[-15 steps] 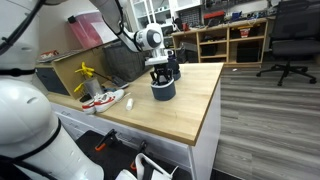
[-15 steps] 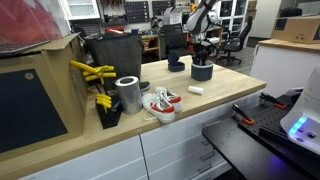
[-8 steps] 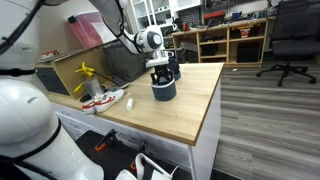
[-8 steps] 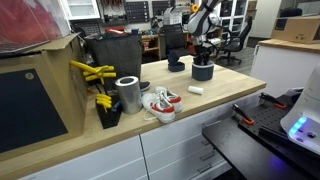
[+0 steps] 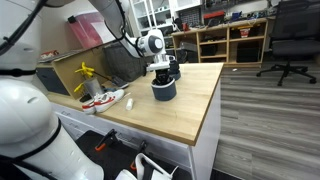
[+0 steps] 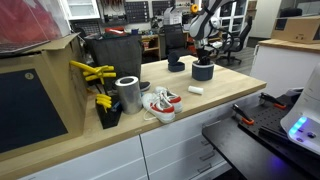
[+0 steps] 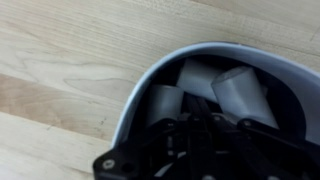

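Exterior view: my claw (image 5: 163, 72) is down at the mouth of the dark round bowl (image 5: 163, 92), which stands on the light wooden worktop (image 5: 190, 115).
Exterior view: the bowl (image 6: 203, 73) sits under my claw (image 6: 203, 59); a small white block (image 6: 196, 90) lies near it.
Wrist view: my claw (image 7: 212, 135) is pressed together inside the bowl (image 7: 135, 95) among pale grey chunks (image 7: 240, 95); I cannot tell whether it pinches one.

floor: grey planks (image 5: 270, 120) | shelving (image 5: 232, 40) | office chair (image 5: 290, 40)
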Tool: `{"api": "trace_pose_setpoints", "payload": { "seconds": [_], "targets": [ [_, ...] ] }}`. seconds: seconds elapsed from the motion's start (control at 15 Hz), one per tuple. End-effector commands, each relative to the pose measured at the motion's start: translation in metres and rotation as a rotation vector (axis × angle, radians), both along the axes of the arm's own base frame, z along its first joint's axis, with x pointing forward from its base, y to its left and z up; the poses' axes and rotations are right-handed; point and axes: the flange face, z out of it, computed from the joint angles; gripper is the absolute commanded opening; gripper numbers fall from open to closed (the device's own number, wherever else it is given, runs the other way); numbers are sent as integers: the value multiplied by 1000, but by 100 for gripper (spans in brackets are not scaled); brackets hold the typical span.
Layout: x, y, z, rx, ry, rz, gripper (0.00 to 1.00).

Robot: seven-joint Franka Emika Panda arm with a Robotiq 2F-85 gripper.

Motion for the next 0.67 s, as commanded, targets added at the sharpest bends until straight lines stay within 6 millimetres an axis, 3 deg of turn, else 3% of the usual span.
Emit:
{"api": "trace_pose_setpoints", "payload": {
  "seconds": [0.0,0.33,0.6],
  "targets": [
    [-8,7,5,-8,-23,10,0],
    [-7,11,30,-4,-43,-3,0],
    [-4,12,67,8,-91,-20,0]
  ]
}}
